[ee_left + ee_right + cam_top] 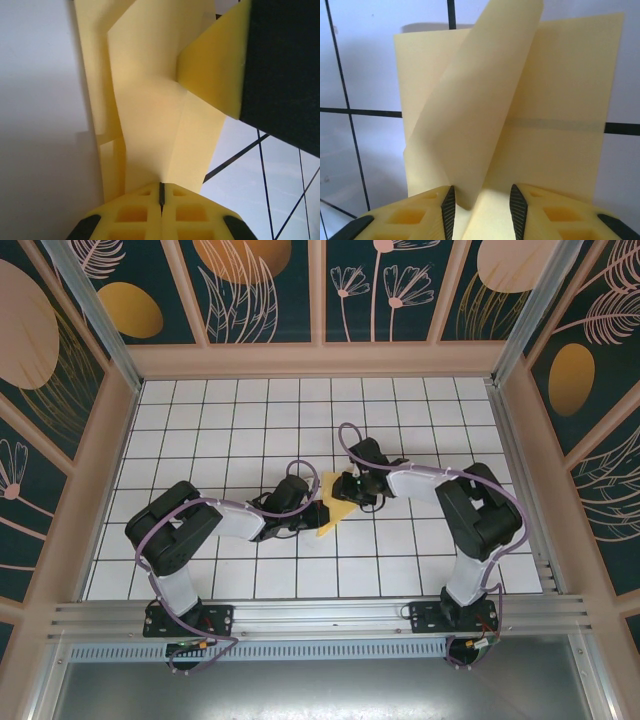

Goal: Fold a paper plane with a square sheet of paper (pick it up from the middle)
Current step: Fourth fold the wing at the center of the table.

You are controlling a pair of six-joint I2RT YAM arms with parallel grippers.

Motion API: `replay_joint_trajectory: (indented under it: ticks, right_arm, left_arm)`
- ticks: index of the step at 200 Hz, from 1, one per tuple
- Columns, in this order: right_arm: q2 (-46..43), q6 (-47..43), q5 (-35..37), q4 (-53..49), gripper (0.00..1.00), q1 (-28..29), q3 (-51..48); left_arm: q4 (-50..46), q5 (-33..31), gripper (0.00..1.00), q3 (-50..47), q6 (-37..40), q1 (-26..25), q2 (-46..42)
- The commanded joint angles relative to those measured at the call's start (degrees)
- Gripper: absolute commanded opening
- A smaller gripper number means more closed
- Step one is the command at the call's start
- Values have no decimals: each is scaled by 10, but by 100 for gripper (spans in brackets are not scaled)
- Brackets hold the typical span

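Fingers [135, 215] of moulded yellow plastic, pierced with square hollows, belong to the left gripper [161, 192]. They meet along a thin dark seam at the bottom centre of the left wrist view, pinched tight on the square sheet of paper [150, 115]. From that seam the sheet rises in matte, pale yellow planes, creased lengthwise into long overlapping panels that fan toward the top of the frame.

At the bottom of the right wrist view, the right gripper [483, 200] stands partly open. Its ribbed black pads [449, 205] are set apart. A soft, curled flap of the sheet dips into the gap and touches the left-hand pad, while the other pad is clear of it. Behind the flap, the rest of the paper [560, 100] lies flat. It is thin enough that a dark grid line shows through as a grey band.

From above, both grippers [305, 525] [352, 490] close in on the paper [333, 510]. It forms a pointed yellow shape at mid-frame on the white tiled table [230, 420].
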Motion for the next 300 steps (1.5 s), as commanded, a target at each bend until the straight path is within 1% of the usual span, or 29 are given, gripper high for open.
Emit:
replay_joint_trajectory:
  ticks: [1, 16, 24, 46, 54, 77, 88, 97, 159, 206, 210, 224, 246, 282, 300]
  right_arm:
    - [-54, -26, -30, -2, 43, -18, -16]
    - [-86, -43, -53, 13, 49, -19, -25]
    - [-97, -50, -65, 24, 51, -19, -33]
    - [-98, -53, -111, 64, 50, -19, -59]
    - [-92, -49, -126, 75, 46, -19, -65]
    - [-66, -48, -150, 91, 17, -15, -69]
    - [-53, -48, -162, 99, 10, -14, -70]
    - [-43, -49, -177, 106, 8, -13, -69]
    - [13, -58, -195, 122, 5, -11, -55]
    - [38, -79, -166, 113, 4, -19, -50]
    - [39, -78, -162, 113, 4, -38, -48]
    - [51, -68, -139, 105, 4, -59, -41]
    - [59, -58, -129, 104, 4, -92, -30]
    - [49, -66, -99, 90, 3, -120, 1]
    - [21, -64, -103, 100, 3, -120, -5]
  left_arm:
    - [-74, 7, 0, -9, -4, -1, 27]
    - [-74, 7, 0, -11, -3, -2, 29]
    - [-74, 7, 0, -10, -1, -1, 28]
    - [-72, 5, 0, -11, 5, -1, 25]
    - [-73, 5, 0, -10, 6, -2, 25]
    - [-75, 6, 0, -9, 6, -2, 25]
    - [-75, 6, 0, -9, 7, -2, 27]
    - [-75, 7, 0, -7, 7, -1, 27]
    - [-76, 8, 0, -7, 10, -1, 28]
    - [-88, 13, 0, -14, 10, -2, 27]
    - [-89, 15, 0, -16, 11, -1, 26]
    - [-92, 16, 0, -21, 17, -1, 27]
    - [-97, 16, 0, -28, 24, -2, 31]
    - [-89, 21, 0, -36, 28, -1, 32]
    - [-90, 19, 0, -34, 32, -2, 30]
